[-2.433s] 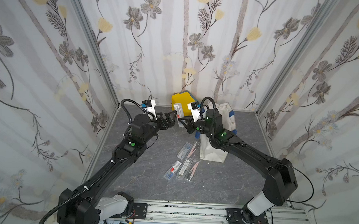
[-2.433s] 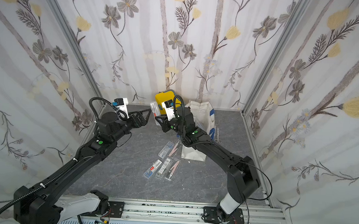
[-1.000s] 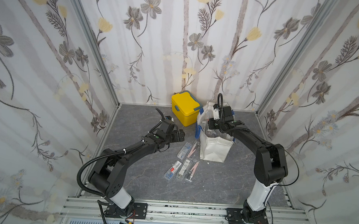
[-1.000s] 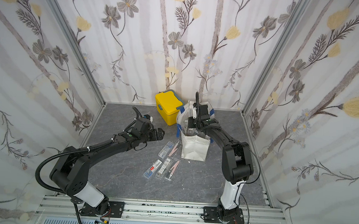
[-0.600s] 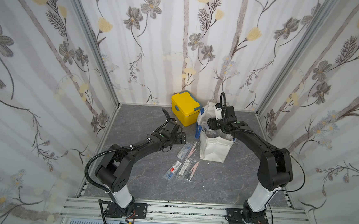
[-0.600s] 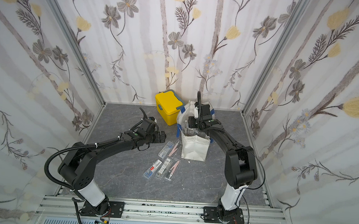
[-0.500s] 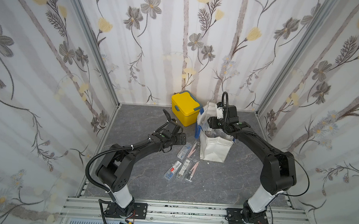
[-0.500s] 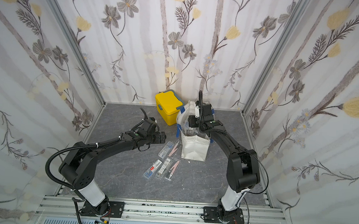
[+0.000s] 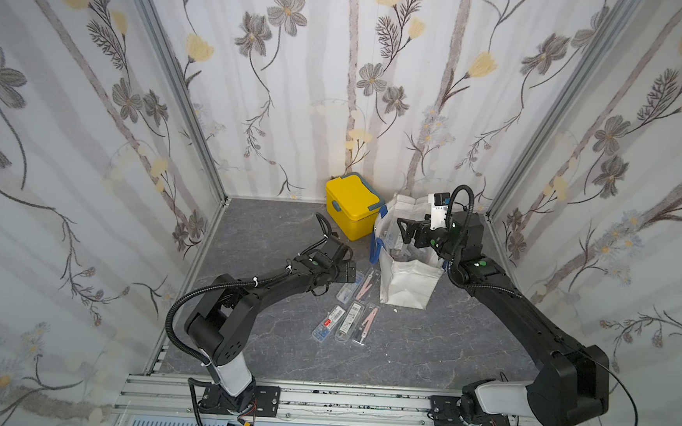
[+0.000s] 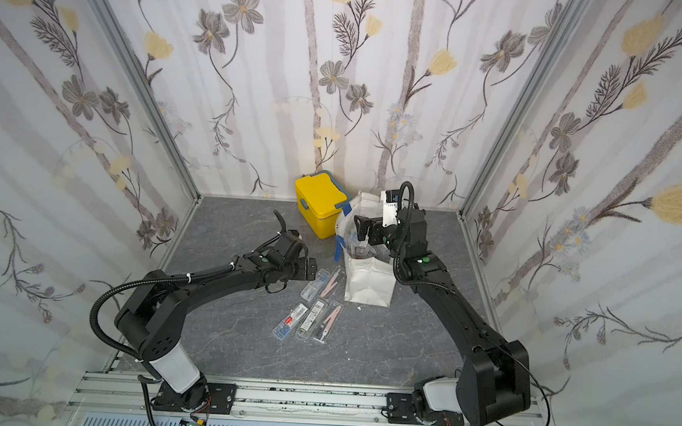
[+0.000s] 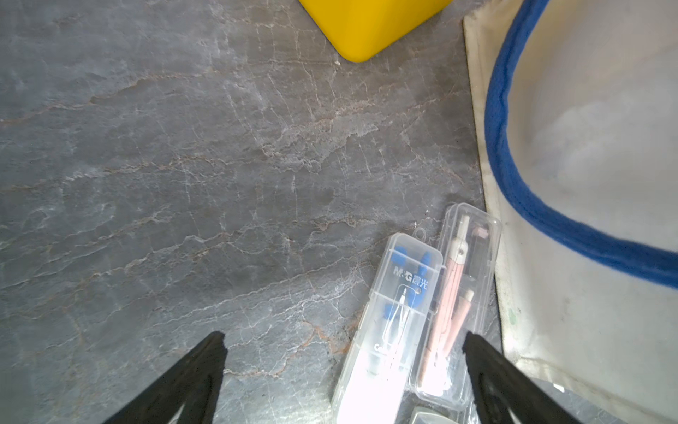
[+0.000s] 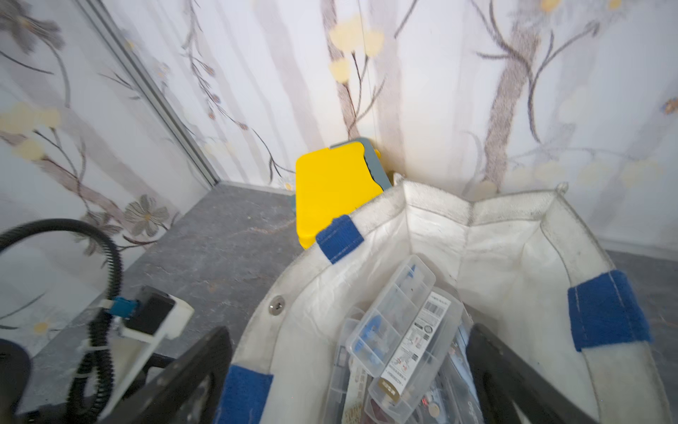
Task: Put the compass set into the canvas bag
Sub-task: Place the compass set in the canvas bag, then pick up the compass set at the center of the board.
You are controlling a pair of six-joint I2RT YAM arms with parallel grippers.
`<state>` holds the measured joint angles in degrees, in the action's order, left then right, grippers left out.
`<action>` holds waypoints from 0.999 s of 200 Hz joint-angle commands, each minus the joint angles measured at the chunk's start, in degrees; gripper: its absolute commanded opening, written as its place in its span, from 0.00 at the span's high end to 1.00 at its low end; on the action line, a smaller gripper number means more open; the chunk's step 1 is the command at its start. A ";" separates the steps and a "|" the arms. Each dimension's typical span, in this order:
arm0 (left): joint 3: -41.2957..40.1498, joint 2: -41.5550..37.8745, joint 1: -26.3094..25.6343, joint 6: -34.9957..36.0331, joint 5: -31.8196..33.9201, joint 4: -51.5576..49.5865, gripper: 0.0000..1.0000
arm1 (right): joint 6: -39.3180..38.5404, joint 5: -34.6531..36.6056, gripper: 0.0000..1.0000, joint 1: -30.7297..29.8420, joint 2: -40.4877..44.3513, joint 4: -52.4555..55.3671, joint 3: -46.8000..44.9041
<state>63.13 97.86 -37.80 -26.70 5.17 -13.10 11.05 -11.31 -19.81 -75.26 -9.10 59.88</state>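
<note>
Grey stone-look tabletop (image 9: 281, 226) fills the middle of both top views, with the canvas bag (image 9: 406, 285) standing just right of centre. My left gripper (image 9: 348, 272) hangs low at centre frame, fingers spread wide with nothing held. It is right over two clear cases that lie touching side by side, just left of the bag.

From the left wrist, the blue compass set (image 11: 396, 312) lies between the fingertips but off toward the bag-side finger (image 11: 506, 385). That finger's tip sits over the pink compass set (image 11: 463, 293). Both long axes run roughly the way the fingers point, so I judge a close would pinch across the narrow width. The offset worries me: I would shift sideways first, to bracket one case only.

Three more sets (image 9: 348, 320) lie lower in the frame. My right gripper (image 9: 407, 232) is above the bag mouth, released and empty, with several sets (image 12: 403, 319) inside the bag beneath it. The left arm is plainly nearer.
</note>
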 commanded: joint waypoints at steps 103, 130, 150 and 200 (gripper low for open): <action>7.51 10.47 -7.01 2.36 10.83 -8.44 0.06 | 2.86 -11.78 0.00 -2.06 6.99 -19.61 -8.11; 8.70 11.46 -7.01 1.22 12.02 -10.42 0.09 | 2.75 -11.79 0.00 -2.55 6.02 -18.88 -7.61; 8.51 11.91 -7.03 1.30 11.54 -10.45 0.10 | 2.49 -11.72 0.01 -2.62 5.66 -18.48 -7.32; 6.93 11.80 -7.02 1.77 10.36 -9.73 0.11 | 2.10 -10.93 0.01 -2.83 5.62 -18.19 -7.23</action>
<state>70.83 109.82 -44.84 -24.45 15.33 -22.44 13.43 -22.39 -22.55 -69.52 -25.87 52.07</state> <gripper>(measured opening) 0.885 0.995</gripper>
